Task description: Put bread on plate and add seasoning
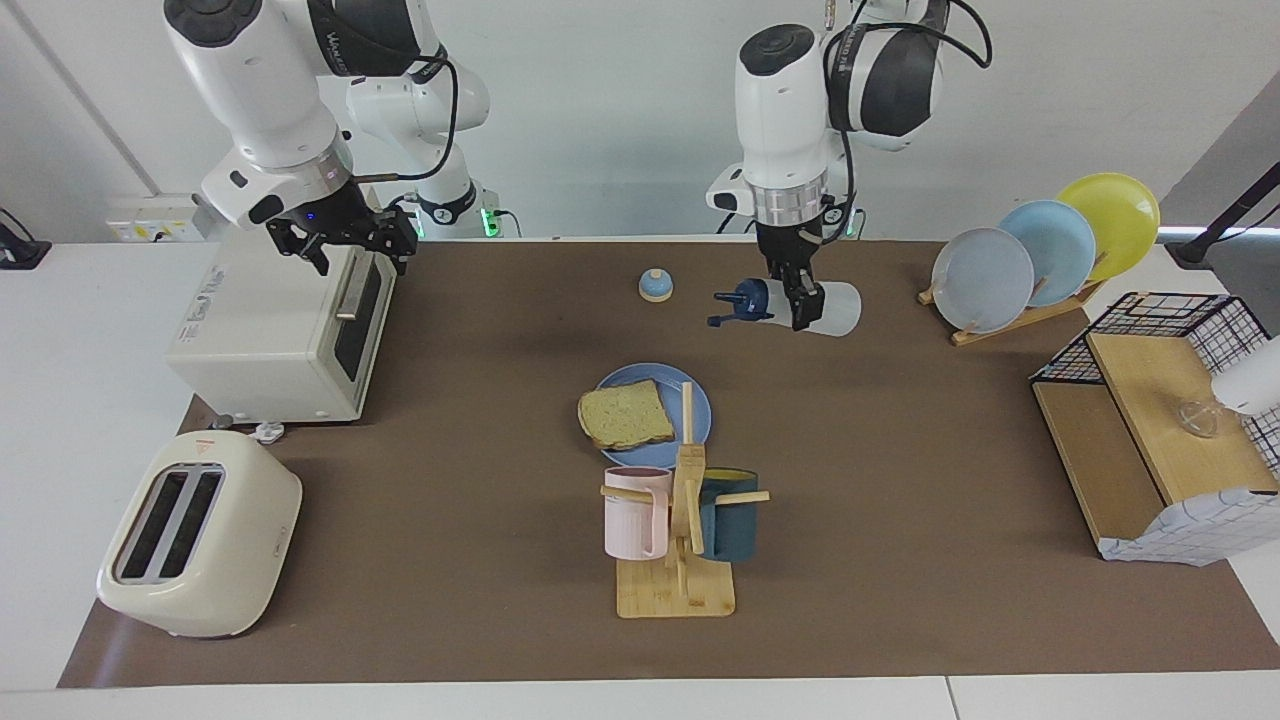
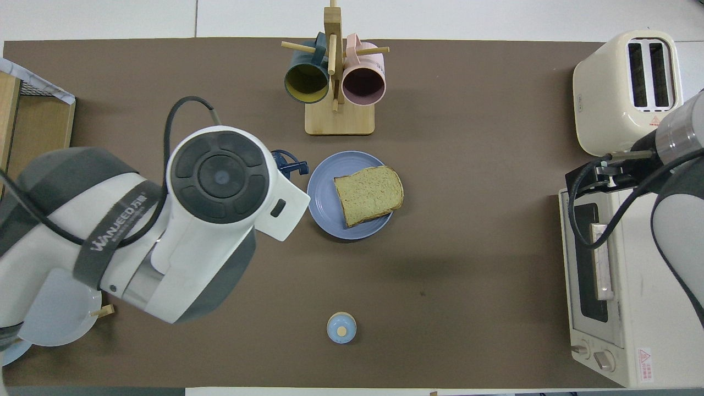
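Observation:
The bread (image 1: 625,414) lies flat on the blue plate (image 1: 697,398) in the middle of the mat, one corner hanging over the rim. My left gripper (image 1: 800,305) is shut on the seasoning (image 1: 842,308), a translucent bottle held on its side in the air. Its navy cap points toward the plate. From overhead only the cap (image 2: 286,163) peeks out from under the left arm, just beside the plate (image 2: 322,201) and the bread (image 2: 368,193). My right gripper (image 1: 340,240) hangs open and holds nothing, over the toaster oven (image 1: 270,330).
A mug tree (image 1: 685,520) with a pink and a dark blue mug stands right beside the plate, farther from the robots. A small bell (image 1: 655,286) sits nearer the robots. A toaster (image 1: 200,535) stands at the right arm's end. A plate rack (image 1: 1040,255) and a wire shelf (image 1: 1150,420) stand at the left arm's end.

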You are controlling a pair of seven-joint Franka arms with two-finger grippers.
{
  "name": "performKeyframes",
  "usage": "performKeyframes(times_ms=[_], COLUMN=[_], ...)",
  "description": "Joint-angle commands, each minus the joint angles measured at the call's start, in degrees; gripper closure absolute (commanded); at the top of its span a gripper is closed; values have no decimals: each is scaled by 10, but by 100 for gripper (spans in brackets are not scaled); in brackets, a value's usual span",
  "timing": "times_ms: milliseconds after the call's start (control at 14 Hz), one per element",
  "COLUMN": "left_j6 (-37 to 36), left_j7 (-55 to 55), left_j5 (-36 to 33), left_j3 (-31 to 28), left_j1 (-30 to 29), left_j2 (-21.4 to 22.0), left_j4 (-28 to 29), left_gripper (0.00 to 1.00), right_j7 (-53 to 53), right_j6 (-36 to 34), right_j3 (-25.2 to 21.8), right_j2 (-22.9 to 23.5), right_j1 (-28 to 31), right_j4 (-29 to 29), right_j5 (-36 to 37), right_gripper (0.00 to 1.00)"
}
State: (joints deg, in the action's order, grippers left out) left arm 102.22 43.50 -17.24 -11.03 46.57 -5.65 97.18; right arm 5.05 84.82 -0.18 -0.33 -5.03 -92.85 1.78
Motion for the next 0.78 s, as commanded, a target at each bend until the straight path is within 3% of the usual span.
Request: performKeyframes(times_ms=[0,142,570,712], left_j6=[-46,-67,-102,-123], left_j7=[-50,-88,-104,-134], left_j5=[-39,-72,-123,-168], left_j3=[-7,-7,-7,-7], left_j1=[33,60,92,120], left_j2=[-58,-87,-107,-142], left_j4=[-61,-70,-71,-73], left_gripper=[100,100,100,100], right_j7=[-15,-20,-36,-36], right_j6=[-5,-7,6,5], right_j3=[9,9,25,39], right_j2=[-10,-10,4,4], right_j1=[22,23,43,59], right_j4=[-2,-2,14,14], right_j5=[12,12,19,19], right_gripper=[0,0,0,0])
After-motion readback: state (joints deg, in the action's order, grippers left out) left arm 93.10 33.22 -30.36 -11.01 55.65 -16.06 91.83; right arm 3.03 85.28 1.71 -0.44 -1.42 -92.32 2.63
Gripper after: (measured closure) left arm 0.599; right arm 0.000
